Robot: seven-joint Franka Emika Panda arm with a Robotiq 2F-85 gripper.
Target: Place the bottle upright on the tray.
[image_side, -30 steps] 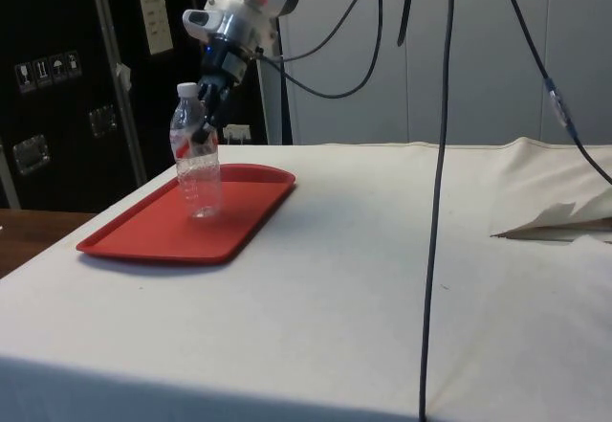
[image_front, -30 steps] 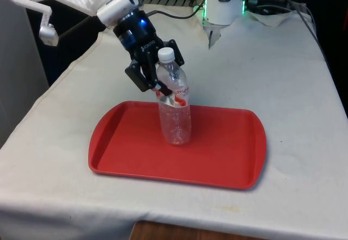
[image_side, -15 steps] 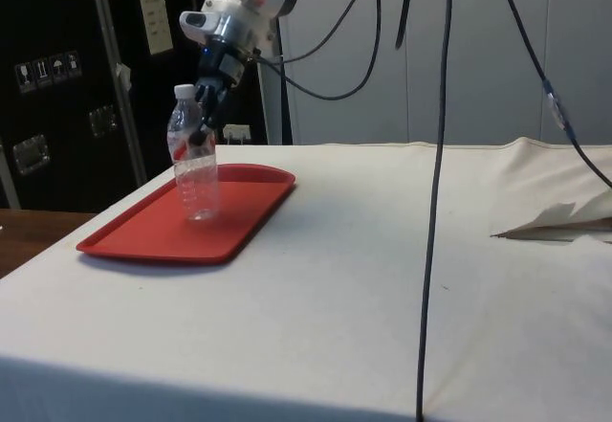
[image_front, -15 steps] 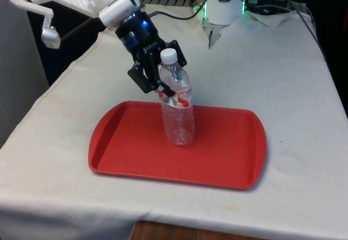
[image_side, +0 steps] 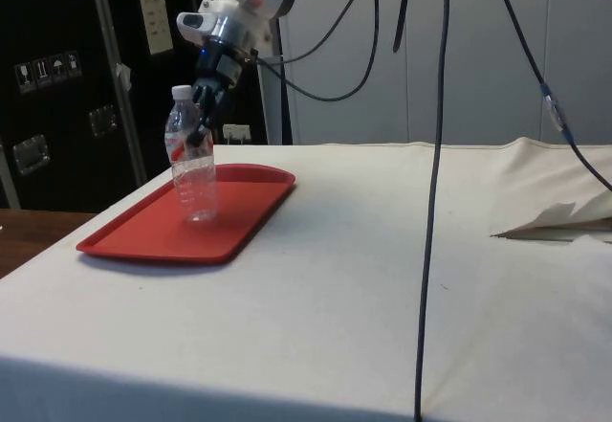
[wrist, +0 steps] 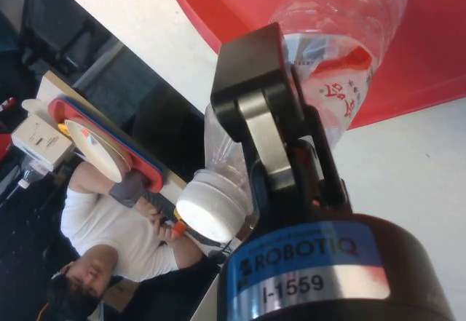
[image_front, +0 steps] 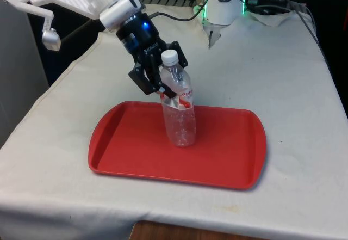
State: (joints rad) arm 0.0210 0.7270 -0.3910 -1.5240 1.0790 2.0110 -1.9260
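Front view first: the clear plastic bottle [image_front: 179, 109] with its white cap [image_front: 169, 57] stands on the red tray [image_front: 125, 147], about at the tray's middle, its base apparently on the tray floor and its neck leaning slightly toward the gripper [image_front: 166, 90]. The black fingers are closed on the bottle at the red label, just below the shoulder; in the wrist view one finger [wrist: 266, 135] presses flat against the label band.

As I see it, the step in hand is the release. To do it well, the bottle should be brought fully vertical and its base settled flat before the fingers part, and then the fingers should open wide and draw back along their own line, up and away, so no pad drags the label and tips a light, nearly empty bottle.

Around it the tray is otherwise bare, so nothing crowds the base. Black cables [image_side: 435, 154] hang well apart from the tray in the side view. A person in a white shirt [wrist: 109, 226] sits beyond the table edge, well clear of the arm.
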